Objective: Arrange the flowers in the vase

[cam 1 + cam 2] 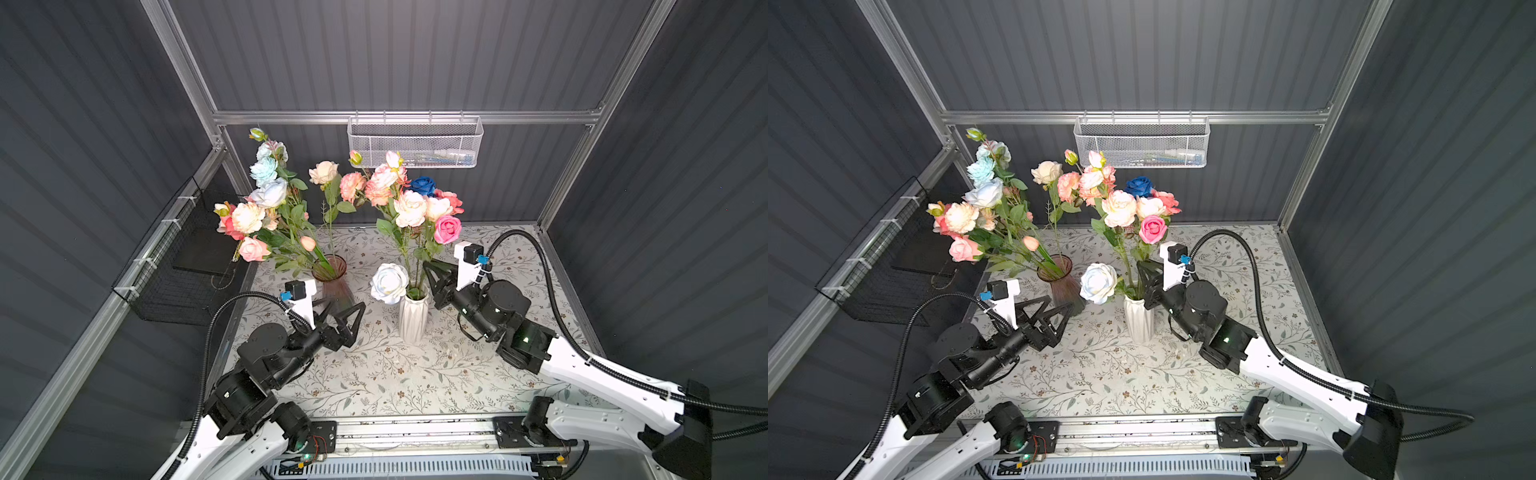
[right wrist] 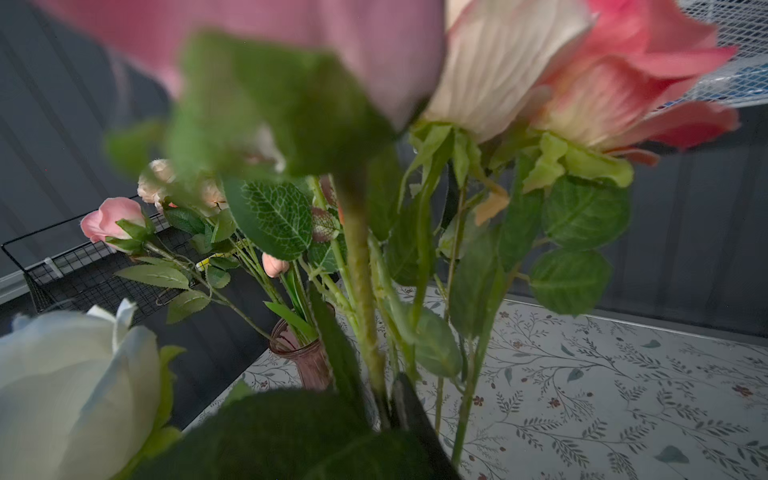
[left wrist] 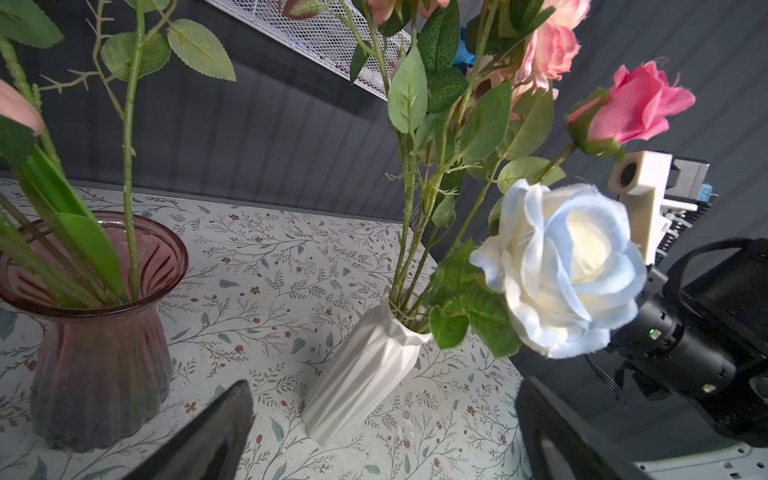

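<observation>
We see the left gripper (image 1: 348,306) wide open and empty, lower left of centre over the tabletop (image 1: 395,374). The right gripper (image 1: 432,276) sits among the stems above the white vase (image 1: 413,318) at centre; we can't tell if it's clamped. Flowers (image 1: 410,208) stand there, with more in the pink glass vase (image 1: 332,270) to its left.

On the surface (image 1: 395,374) the left vase (image 1: 332,282) stands a little behind the right vase (image 1: 413,322), and flowers (image 1: 411,208) stand in both. A basket (image 1: 415,145) hangs on the back wall above them, a rack (image 1: 174,286) on the left wall
</observation>
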